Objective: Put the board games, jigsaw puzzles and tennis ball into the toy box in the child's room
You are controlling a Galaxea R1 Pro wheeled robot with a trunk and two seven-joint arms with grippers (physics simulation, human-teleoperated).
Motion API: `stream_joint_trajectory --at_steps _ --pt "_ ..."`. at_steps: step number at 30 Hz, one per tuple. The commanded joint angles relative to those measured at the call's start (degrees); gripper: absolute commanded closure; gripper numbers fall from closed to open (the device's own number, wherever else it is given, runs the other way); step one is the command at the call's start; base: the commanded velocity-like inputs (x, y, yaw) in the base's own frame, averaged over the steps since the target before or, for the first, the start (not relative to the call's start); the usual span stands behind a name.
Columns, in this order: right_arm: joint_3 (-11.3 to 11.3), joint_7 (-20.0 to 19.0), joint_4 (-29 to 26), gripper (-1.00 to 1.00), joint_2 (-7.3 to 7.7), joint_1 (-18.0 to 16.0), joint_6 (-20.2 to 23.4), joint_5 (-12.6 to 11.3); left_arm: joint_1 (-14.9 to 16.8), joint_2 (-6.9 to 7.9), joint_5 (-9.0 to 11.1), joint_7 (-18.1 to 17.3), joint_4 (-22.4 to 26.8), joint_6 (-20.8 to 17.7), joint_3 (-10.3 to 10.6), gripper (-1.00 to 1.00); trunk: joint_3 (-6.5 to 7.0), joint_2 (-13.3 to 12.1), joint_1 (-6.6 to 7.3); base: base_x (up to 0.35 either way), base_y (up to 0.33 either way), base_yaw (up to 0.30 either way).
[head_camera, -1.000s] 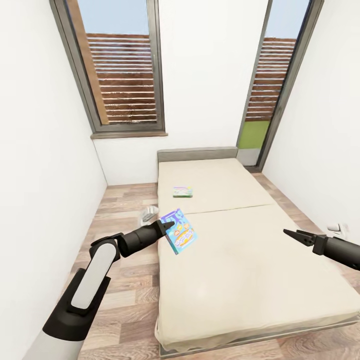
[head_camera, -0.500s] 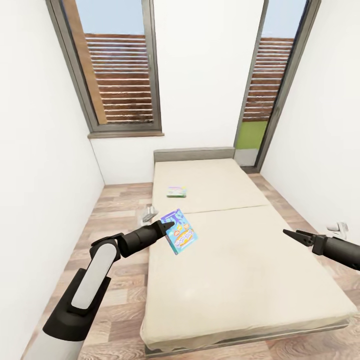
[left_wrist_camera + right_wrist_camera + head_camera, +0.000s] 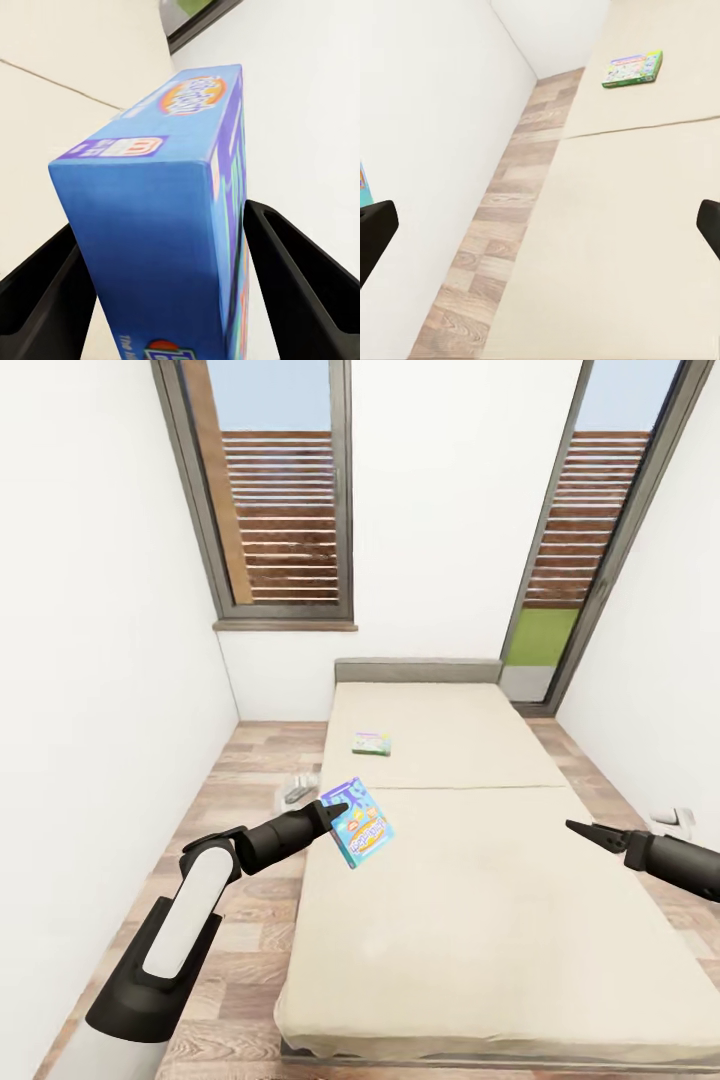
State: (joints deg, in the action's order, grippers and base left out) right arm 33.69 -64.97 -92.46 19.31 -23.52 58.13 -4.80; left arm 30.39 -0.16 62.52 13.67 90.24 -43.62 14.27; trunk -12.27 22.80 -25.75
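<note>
Left gripper [image 3: 335, 815] clamped on the blue board game [image 3: 358, 822]; in the left wrist view both fingers [image 3: 300, 277] press the box's [image 3: 161, 240] two broad faces. Box is held on edge, tilted, hanging over the bed's [image 3: 470, 920] left edge, clear of the mattress.

Right gripper [image 3: 578, 828] hangs over the bed's right side, holding nothing. In the head view its fingers come to a single point, but the right wrist view shows only two dark tips [image 3: 375, 232] at the frame sides, so I can't tell whether it's apart or together.

Second board game, a green-edged box [image 3: 371, 743], lies flat on the far half of the bed, near the left edge, well apart from both grippers; also seen in the right wrist view [image 3: 633, 68].

Around: wood-plank floor [image 3: 240, 790] between the bed and the left wall. Window [image 3: 280, 500] on the far wall, glazed door [image 3: 570, 550] at the far right corner. Nothing sits between the held box and the bed.

Versus 0.5 s ago: the whole view has shifted sideways, so the camera moved. Both arms and the held box sit at the same spots in frame, and the green-edged box hasn't moved on the bed.
</note>
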Motion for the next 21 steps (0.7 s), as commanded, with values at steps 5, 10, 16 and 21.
stream_joint_trajectory --at_steps 5,10,16,21 --pt "0.02 0.07 0.0 -1.0 0.02 -0.03 1.01 -0.28 0.07 -0.02 0.59 0.58 0.03 -0.04 -0.01 1.0 -0.08 0.12 -0.03 0.0 -0.07 0.281" --pt "0.01 0.09 0.0 -1.0 0.02 -0.03 1.14 -0.24 0.06 -0.02 0.59 0.57 0.03 0.0 -0.02 1.0 0.02 0.12 -0.03 0.0 -0.026 0.278" --pt "-0.08 0.63 0.0 -1.0 0.02 -0.03 1.26 -0.21 0.03 -0.02 0.59 0.57 -0.01 0.01 -0.06 1.0 0.08 0.12 -0.03 0.0 -0.006 0.287" --pt "-0.1 1.59 0.0 -1.0 0.02 -0.03 1.27 -0.21 0.03 -0.02 0.59 0.57 -0.03 0.02 -0.09 1.0 0.1 0.12 -0.03 0.0 -0.002 0.292"
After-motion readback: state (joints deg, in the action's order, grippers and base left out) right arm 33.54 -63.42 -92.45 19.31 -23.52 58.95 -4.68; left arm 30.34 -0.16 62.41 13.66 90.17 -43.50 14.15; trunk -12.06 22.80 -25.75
